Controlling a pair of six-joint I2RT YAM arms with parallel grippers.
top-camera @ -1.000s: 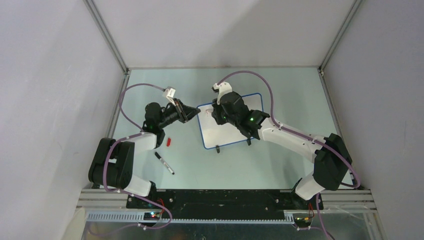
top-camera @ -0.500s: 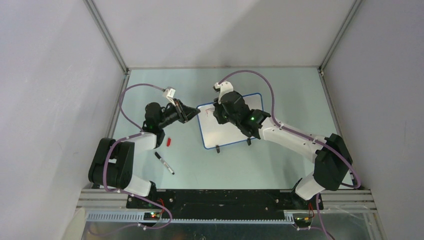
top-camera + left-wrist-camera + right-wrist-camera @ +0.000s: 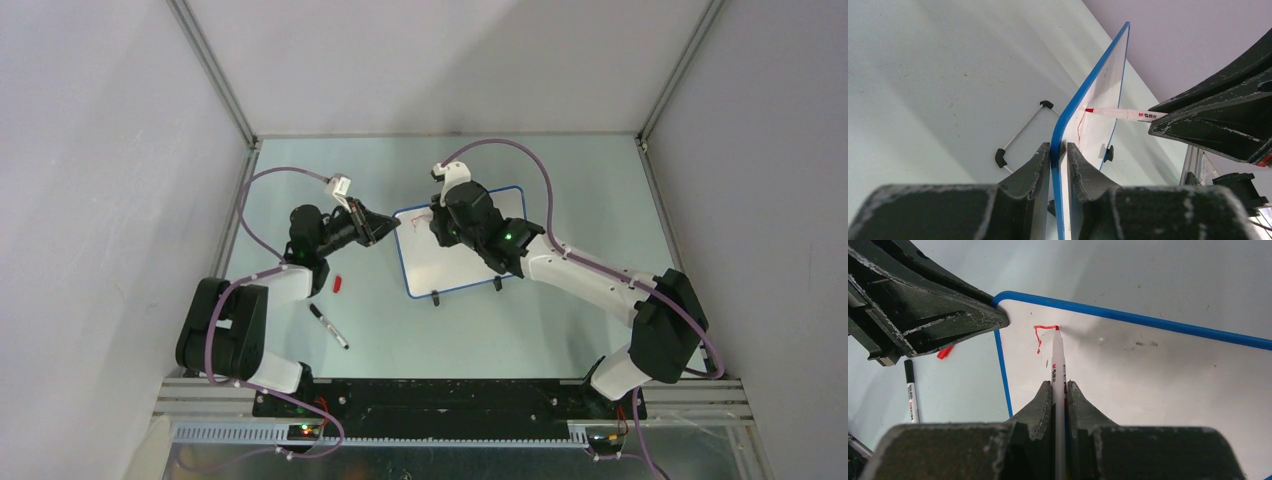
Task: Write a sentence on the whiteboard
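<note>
Top external view has the left arm [image 3: 285, 283] reaching low over the table [image 3: 540, 335], its left gripper [image 3: 388, 224] pinched onto the whiteboard [image 3: 450, 268] at the left edge by the far corner, steadying it. Writing looks barely begun: the sentence [image 3: 1040, 336] is one hooked red stroke beside that corner, so the next move calls for even pen pressure through the first letter. The right arm [image 3: 590, 280] stretches across the board, its right gripper [image 3: 1059, 388] clamped tight on the red marker [image 3: 1058, 362], tip touching the board.

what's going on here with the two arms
The left claw pinches the left edge of the whiteboard. The right claw is shut on a red marker, its tip on the board near the far left corner. Only a first red stroke of the sentence is written. A black marker lies loose left of the board.
</note>
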